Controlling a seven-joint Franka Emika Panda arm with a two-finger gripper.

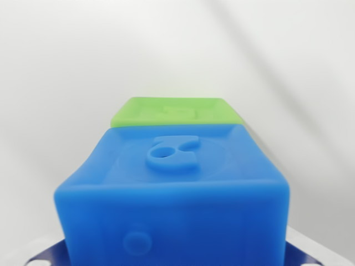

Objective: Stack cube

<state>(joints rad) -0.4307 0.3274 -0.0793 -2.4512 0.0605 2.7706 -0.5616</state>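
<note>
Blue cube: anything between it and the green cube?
Nothing visible. In the wrist view the blue cube fills the foreground and the green cube sits right behind it, partly hidden by it. Apart from the claw, only bare white surface surrounds them. The claw itself is partly in view at the bottom corners.

A plain white surface (83,61) fills the background, evenly lit, with soft grey shadow bands (260,50) slanting across its upper right.
</note>
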